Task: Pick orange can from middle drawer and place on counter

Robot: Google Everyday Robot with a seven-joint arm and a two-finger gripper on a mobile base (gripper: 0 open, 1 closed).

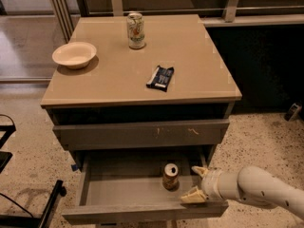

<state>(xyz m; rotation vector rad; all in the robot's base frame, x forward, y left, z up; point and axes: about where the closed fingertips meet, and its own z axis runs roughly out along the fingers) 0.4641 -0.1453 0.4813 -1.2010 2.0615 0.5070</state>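
The orange can stands upright inside the open middle drawer, right of its middle. My gripper reaches in from the right on a white arm and sits just right of the can, at can height. Its two cream fingers are spread open, one behind and one in front, and hold nothing. The tan counter is the top of the cabinet above.
On the counter stand a pale green-and-white can at the back, a cream bowl at the left and a dark snack packet near the middle. A shut drawer front with orange scratches is above the open drawer. Black frame parts are at the lower left.
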